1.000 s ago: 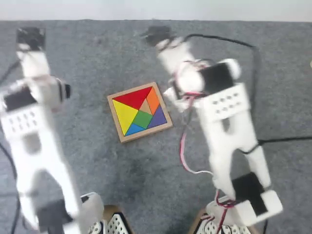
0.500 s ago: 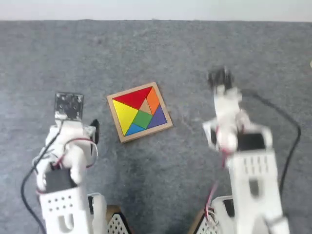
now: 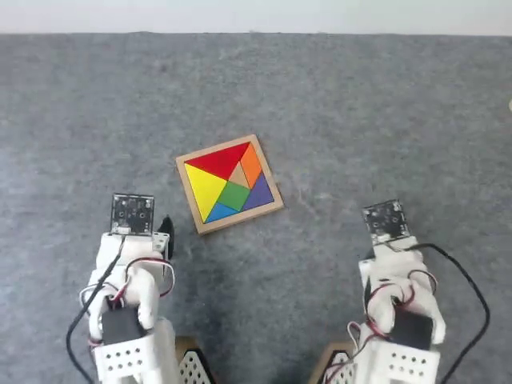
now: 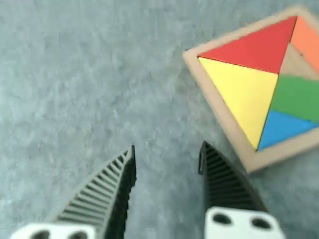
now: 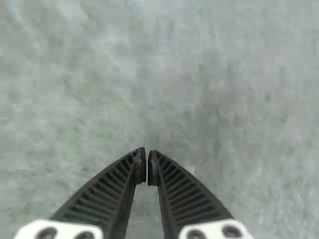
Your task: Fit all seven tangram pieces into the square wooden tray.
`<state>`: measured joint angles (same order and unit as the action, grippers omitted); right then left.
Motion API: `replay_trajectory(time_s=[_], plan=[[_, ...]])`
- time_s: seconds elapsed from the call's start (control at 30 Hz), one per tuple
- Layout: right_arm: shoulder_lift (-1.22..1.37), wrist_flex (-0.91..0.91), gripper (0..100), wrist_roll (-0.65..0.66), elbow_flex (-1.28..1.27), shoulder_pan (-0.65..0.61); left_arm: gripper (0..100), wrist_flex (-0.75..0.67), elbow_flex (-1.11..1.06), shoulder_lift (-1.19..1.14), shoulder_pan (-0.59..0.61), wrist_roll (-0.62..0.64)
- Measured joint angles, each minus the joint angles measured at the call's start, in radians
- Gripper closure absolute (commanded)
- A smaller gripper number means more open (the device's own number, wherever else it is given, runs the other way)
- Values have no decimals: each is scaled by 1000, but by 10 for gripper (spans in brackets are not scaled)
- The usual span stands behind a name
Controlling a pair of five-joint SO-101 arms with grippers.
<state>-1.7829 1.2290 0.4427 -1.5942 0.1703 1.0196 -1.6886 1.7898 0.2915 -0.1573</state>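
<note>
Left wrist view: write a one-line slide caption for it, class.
Open left tool above grey mat, beside the wooden tray holding fitted coloured tangram pieces.

L gripper (image 4: 167,149) hung over grey carpet (image 4: 75,74), fingers apart, nothing btwn them. Wooden tray (image 4: 221,109) lay near one fingertip, seen corner-on, w/ red (image 4: 254,47), yellow (image 4: 244,92), green (image 4: 299,97), blue (image 4: 284,127) & orange (image 4: 306,37) pcs inside.

Left arm (image 3: 128,308), right arm (image 3: 400,308): white plastic shells, black motor blocks. Black square board (image 3: 132,214) at each wrist. Red, white, black wires (image 3: 112,294) looped along links; black cable (image 3: 472,288) off right arm. Fingers (image 4: 112,194) black, ribbed, tapered, on white mounts (image 4: 234,224) with screw holes.
</note>
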Motion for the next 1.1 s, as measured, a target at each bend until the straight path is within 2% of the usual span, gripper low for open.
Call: replay_trajectory(time_s=[0.2,0.5,1.1], plan=[[-2,-2,991,5,-60,103,797,-2,-3,-17,0,0],[0,-34,991,6,-72,109,798,193,-3,-17,2,0],[0,-34,990,6,-72,109,798,198,-3,-17,2,0]])
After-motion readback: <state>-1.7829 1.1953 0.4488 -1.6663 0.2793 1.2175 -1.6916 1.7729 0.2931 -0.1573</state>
